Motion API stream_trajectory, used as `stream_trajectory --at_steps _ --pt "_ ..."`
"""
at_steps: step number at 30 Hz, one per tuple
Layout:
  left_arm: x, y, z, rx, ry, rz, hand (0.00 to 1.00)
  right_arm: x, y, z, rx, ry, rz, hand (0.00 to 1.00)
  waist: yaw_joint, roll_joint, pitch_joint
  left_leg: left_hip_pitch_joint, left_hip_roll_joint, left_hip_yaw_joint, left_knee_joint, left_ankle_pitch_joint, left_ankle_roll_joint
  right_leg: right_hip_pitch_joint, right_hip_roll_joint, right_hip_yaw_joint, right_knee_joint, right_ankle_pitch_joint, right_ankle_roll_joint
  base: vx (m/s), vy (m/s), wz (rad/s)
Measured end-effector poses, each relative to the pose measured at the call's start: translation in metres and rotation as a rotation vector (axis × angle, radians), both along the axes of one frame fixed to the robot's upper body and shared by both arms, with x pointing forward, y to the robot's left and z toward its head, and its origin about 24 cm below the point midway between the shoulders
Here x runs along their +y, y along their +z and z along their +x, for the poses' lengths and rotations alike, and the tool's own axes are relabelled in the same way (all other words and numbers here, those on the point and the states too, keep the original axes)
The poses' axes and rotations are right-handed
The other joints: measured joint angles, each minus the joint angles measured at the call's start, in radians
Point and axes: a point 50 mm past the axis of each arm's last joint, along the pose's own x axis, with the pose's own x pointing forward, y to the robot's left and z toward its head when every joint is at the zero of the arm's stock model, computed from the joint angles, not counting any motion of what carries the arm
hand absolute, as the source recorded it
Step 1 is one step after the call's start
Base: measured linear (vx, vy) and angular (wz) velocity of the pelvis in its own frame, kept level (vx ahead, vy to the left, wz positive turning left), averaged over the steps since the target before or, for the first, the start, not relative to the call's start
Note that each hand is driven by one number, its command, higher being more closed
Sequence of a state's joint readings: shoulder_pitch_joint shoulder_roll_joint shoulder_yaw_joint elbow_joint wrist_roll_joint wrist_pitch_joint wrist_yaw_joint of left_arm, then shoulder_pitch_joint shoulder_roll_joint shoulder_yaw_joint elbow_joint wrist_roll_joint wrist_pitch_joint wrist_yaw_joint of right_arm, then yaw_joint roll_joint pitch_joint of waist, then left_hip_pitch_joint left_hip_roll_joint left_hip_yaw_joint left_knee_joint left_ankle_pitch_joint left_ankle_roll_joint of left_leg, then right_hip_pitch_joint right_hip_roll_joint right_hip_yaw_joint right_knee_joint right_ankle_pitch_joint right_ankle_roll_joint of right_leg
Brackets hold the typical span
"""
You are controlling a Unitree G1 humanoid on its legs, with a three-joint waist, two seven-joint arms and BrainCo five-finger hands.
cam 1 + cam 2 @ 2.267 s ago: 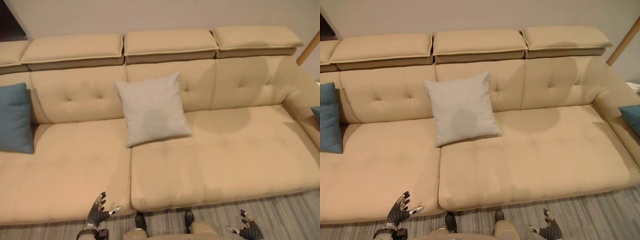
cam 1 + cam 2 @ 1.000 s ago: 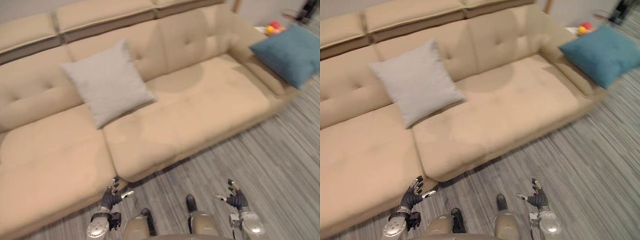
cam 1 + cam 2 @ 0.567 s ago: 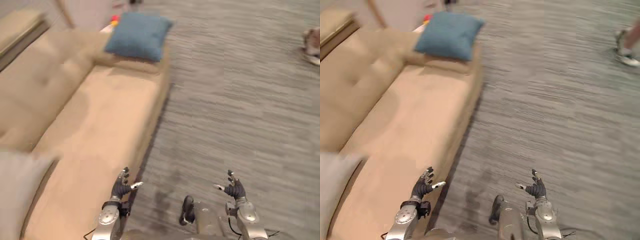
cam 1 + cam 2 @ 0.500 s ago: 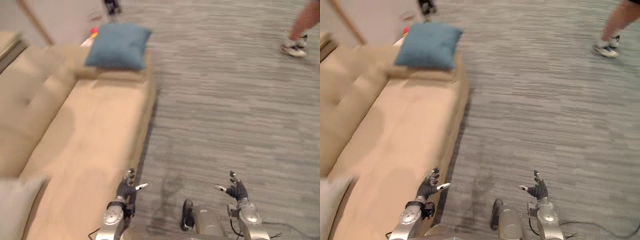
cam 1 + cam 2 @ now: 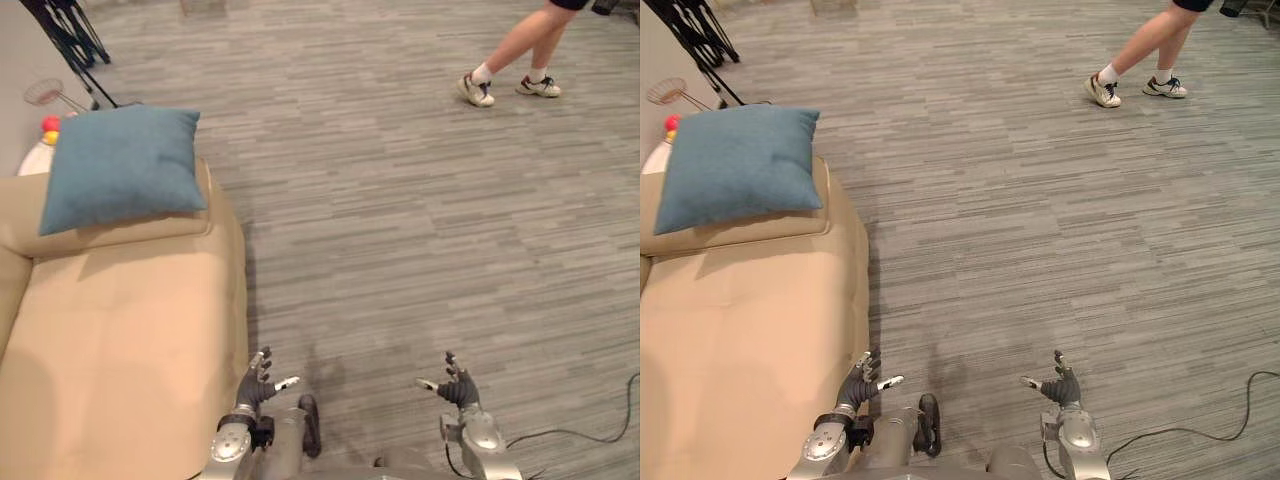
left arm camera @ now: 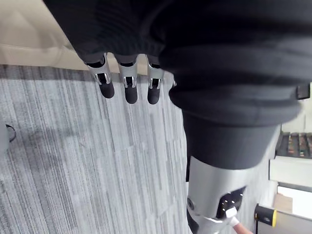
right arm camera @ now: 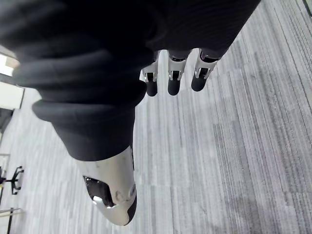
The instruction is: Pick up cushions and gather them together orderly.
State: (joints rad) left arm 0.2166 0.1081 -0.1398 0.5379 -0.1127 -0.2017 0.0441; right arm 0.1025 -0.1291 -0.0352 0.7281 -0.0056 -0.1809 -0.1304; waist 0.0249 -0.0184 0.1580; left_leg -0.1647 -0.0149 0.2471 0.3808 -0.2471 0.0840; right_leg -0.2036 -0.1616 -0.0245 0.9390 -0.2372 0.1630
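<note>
Up on the padded arm of the beige upholstered sofa (image 5: pixel 130 330): a blue square fabric cushion (image 5: pixel 120 165), lying flat and a little skewed, covering much of the arm's top. Touched by neither hand. Well apart from both, far ahead of them and off to the left.

Low at the near edge, just beside the sofa's front corner: the left hand (image 5: pixel 252 390), hovering above the grey striped carpet floor (image 5: pixel 420 230). Fingers (image 6: pixel 130 87) loosely spread and only slightly bent, thumb out to the side, nothing held. In the left wrist view, dark tips in a row over the carpet, with the sofa's pale edge just past them.

Level with it, out over open carpet: the right hand (image 5: pixel 460 390). Its fingers (image 7: pixel 174 80) likewise relaxed and apart, thumb pointing inward, empty. Bare carpet beneath them in the right wrist view.

Behind the cushion, by the wall: small red and yellow balls (image 5: pixel 49 130) and the legs of a black tripod (image 5: pixel 72 35). Far across the floor, to the right: a person's legs (image 5: pixel 505 60) in white shoes, mid-stride.
</note>
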Motion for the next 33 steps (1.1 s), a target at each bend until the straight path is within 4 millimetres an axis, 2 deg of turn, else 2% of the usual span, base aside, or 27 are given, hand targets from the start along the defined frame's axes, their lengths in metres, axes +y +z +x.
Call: stream_trajectory --at_steps 2,3,4,6,7,9,10,11,12,13,14,15,17,18,19,20,21,22,23,24,25,26,28,30,31,32,33 --pt "0.000 0.000 0.000 0.001 -0.002 0.001 0.00 0.000 -0.001 -0.002 0.009 0.002 -0.001 0.00 -0.008 0.030 0.001 0.102 -0.007 -0.005 -0.037 -0.035 0.013 -0.040 -0.041 -0.109 0.071 -0.040 -0.073 0.61 0.195 0.04" --pt "0.000 0.002 0.002 -0.011 0.003 -0.003 0.00 0.001 0.001 0.002 -0.003 0.007 0.000 0.00 -0.009 0.035 -0.003 0.150 -0.016 -0.018 -0.078 -0.042 0.013 -0.089 -0.052 -0.173 0.040 -0.061 -0.099 0.55 0.147 0.05" --pt "0.002 0.004 0.006 -0.022 0.000 0.004 0.00 0.001 0.002 0.005 -0.010 0.009 0.000 0.00 -0.010 0.038 -0.003 0.170 -0.018 -0.029 -0.095 -0.045 0.013 -0.116 -0.051 -0.200 0.006 -0.068 -0.106 0.56 0.117 0.26" --pt "0.002 0.010 0.018 -0.058 -0.009 0.007 0.00 -0.002 0.006 0.012 -0.028 0.017 -0.013 0.00 -0.016 0.071 0.015 0.222 -0.008 -0.071 -0.142 -0.046 0.009 -0.182 -0.006 -0.230 -0.194 -0.068 -0.112 0.63 0.058 0.53" --pt "-0.002 0.015 0.029 -0.090 -0.014 -0.001 0.00 -0.012 0.007 0.012 -0.024 0.017 -0.040 0.00 -0.017 0.100 0.032 0.270 0.012 -0.109 -0.146 -0.065 -0.026 -0.209 0.060 -0.185 -0.447 0.015 -0.103 0.70 0.016 0.66" --pt "-0.001 0.014 0.028 -0.088 -0.004 0.000 0.00 -0.014 0.006 0.008 -0.012 0.010 -0.045 0.00 -0.018 0.098 0.032 0.312 0.014 -0.131 -0.143 -0.088 -0.066 -0.199 0.092 -0.139 -0.645 0.144 -0.104 0.57 -0.047 0.69" --pt "0.007 0.013 0.026 -0.080 0.032 0.017 0.00 -0.012 0.003 0.003 0.004 0.007 -0.038 0.00 -0.016 0.067 0.024 0.348 0.005 -0.165 -0.104 -0.130 -0.125 -0.196 0.103 -0.092 -0.746 0.330 -0.133 0.71 -0.162 0.76" --pt "0.002 0.008 0.022 -0.052 0.045 0.002 0.00 -0.019 0.002 -0.001 0.021 0.002 -0.054 0.00 -0.024 0.098 0.023 0.348 0.034 -0.190 -0.038 -0.150 -0.140 -0.208 0.112 -0.099 -0.653 0.362 -0.151 0.82 -0.174 0.74" --pt "0.000 0.008 0.023 -0.053 0.050 -0.007 0.00 -0.019 0.005 0.003 0.009 0.003 -0.054 0.00 -0.027 0.115 0.021 0.315 0.067 -0.192 0.050 -0.130 -0.172 -0.211 0.114 -0.127 -0.599 0.315 -0.171 0.78 -0.192 0.64" --pt "-0.003 0.006 0.021 -0.046 0.051 -0.019 0.00 -0.018 0.007 0.006 -0.002 0.003 -0.054 0.00 -0.031 0.114 0.022 0.252 0.081 -0.182 0.200 -0.055 -0.180 -0.197 0.107 -0.143 -0.560 0.251 -0.172 0.62 -0.129 0.47" --pt "-0.005 0.006 0.020 -0.045 0.053 -0.027 0.00 -0.018 0.007 0.007 -0.005 0.005 -0.051 0.00 -0.034 0.116 0.024 0.214 0.093 -0.165 0.295 0.005 -0.175 -0.173 0.105 -0.151 -0.558 0.230 -0.174 0.62 -0.165 0.50" --pt "-0.009 0.005 0.019 -0.039 0.060 -0.041 0.00 -0.016 0.008 0.008 -0.011 0.006 -0.043 0.00 -0.023 0.114 0.028 0.127 0.165 -0.116 0.510 0.135 -0.145 -0.086 0.111 -0.165 -0.595 0.199 -0.183 0.50 -0.120 0.27" --pt "-0.010 0.005 0.022 -0.040 0.057 -0.045 0.00 -0.015 0.008 0.008 -0.018 -0.014 -0.030 0.00 -0.008 0.097 0.043 0.059 0.228 -0.043 0.653 0.063 -0.097 0.041 0.109 -0.179 -0.664 0.193 -0.192 0.55 -0.105 0.32" --pt "-0.009 0.005 0.022 -0.041 0.065 -0.051 0.00 -0.013 0.008 0.008 -0.027 -0.028 -0.011 0.00 -0.006 0.069 0.052 0.006 0.218 -0.031 0.624 0.024 -0.089 0.136 0.086 -0.201 -0.727 0.192 -0.191 0.50 -0.060 0.45" --pt "-0.008 0.005 0.022 -0.043 0.068 -0.051 0.00 -0.013 0.008 0.008 -0.030 -0.030 -0.011 0.00 -0.003 0.063 0.053 -0.018 0.215 -0.021 0.591 0.015 -0.093 0.164 0.077 -0.211 -0.749 0.187 -0.184 0.47 -0.012 0.57" --pt "-0.006 0.006 0.023 -0.050 0.082 -0.055 0.00 -0.018 0.010 0.007 -0.042 -0.053 -0.014 0.00 -0.002 0.056 0.053 -0.070 0.203 0.001 0.490 0.012 -0.096 0.213 0.053 -0.235 -0.782 0.162 -0.149 0.41 0.036 0.53" --pt "-0.007 0.006 0.023 -0.052 0.097 -0.064 0.00 -0.028 0.012 0.007 -0.052 -0.082 -0.029 0.00 0.003 0.084 0.050 -0.115 0.205 0.030 0.292 0.026 -0.108 0.246 0.054 -0.277 -0.797 0.136 -0.117 0.40 0.072 0.49" --pt "-0.007 0.007 0.023 -0.052 0.098 -0.064 0.00 -0.031 0.012 0.005 -0.049 -0.089 -0.034 0.00 0.010 0.097 0.050 -0.125 0.207 0.054 0.205 0.052 -0.124 0.259 0.055 -0.292 -0.797 0.119 -0.104 0.40 0.131 0.55" --pt "-0.007 0.006 0.021 -0.050 0.101 -0.066 0.00 -0.040 0.013 0.001 -0.038 -0.094 -0.060 0.00 0.014 0.137 0.043 -0.142 0.217 0.108 0.043 0.167 -0.063 0.287 0.081 -0.326 -0.786 0.080 -0.077 0.42 0.157 0.96" --pt "-0.002 0.007 0.021 -0.053 0.112 -0.054 0.00 -0.036 0.005 -0.008 0.005 -0.110 -0.037 0.00 0.014 0.109 0.033 -0.131 0.182 0.145 0.030 0.166 -0.027 0.312 0.045 -0.347 -0.770 0.052 -0.058 0.51 0.186 1.18" --pt "0.006 0.008 0.020 -0.061 0.130 -0.038 0.00 -0.033 0.002 -0.010 0.013 -0.111 -0.028 0.00 0.017 0.088 0.029 -0.129 0.166 0.182 0.018 0.165 -0.026 0.316 0.027 -0.364 -0.768 0.048 -0.054 0.49 0.177 1.38" --pt "0.013 0.010 0.016 -0.070 0.162 -0.033 0.00 -0.030 0.002 -0.008 0.010 -0.112 -0.021 0.00 0.019 0.069 0.028 -0.140 0.151 0.236 0.030 0.133 0.020 0.325 0.011 -0.395 -0.759 0.027 -0.047 0.46 0.173 1.23" --pt "0.019 0.007 0.007 -0.046 0.201 -0.031 0.00 -0.032 0.002 -0.006 0.015 -0.115 -0.025 0.00 0.028 0.050 0.034 -0.145 0.118 0.201 0.071 0.063 0.043 0.338 -0.033 -0.416 -0.682 -0.013 -0.013 0.37 0.144 1.00" --pt "0.016 0.000 -0.010 -0.001 0.211 -0.037 0.00 -0.039 0.001 -0.010 0.028 -0.129 -0.041 0.00 0.042 0.043 0.026 -0.075 0.032 0.123 0.067 0.009 0.052 0.297 -0.135 -0.397 -0.370 0.000 0.008 0.39 0.186 1.07" --pt "0.017 -0.001 -0.012 0.005 0.213 -0.036 0.00 -0.039 0.001 -0.011 0.031 -0.134 -0.039 0.00 0.041 0.036 0.022 -0.061 0.012 0.101 0.063 -0.002 0.055 0.274 -0.158 -0.375 -0.280 0.029 0.006 0.41 0.140 1.35" --pt "0.018 -0.001 -0.013 0.008 0.213 -0.031 0.00 -0.039 -0.001 -0.014 0.040 -0.139 -0.036 0.00 0.038 0.032 0.017 -0.028 -0.017 0.039 0.058 -0.016 0.057 0.214 -0.170 -0.317 -0.109 0.010 0.010 0.41 0.054 1.52" --pt "0.019 -0.001 -0.014 0.009 0.218 -0.030 0.00 -0.039 -0.002 -0.016 0.045 -0.140 -0.035 0.00 0.035 0.033 0.015 0.008 -0.032 -0.021 0.045 -0.020 0.063 0.158 -0.152 -0.279 -0.016 -0.032 -0.006 0.41 0.020 1.51"
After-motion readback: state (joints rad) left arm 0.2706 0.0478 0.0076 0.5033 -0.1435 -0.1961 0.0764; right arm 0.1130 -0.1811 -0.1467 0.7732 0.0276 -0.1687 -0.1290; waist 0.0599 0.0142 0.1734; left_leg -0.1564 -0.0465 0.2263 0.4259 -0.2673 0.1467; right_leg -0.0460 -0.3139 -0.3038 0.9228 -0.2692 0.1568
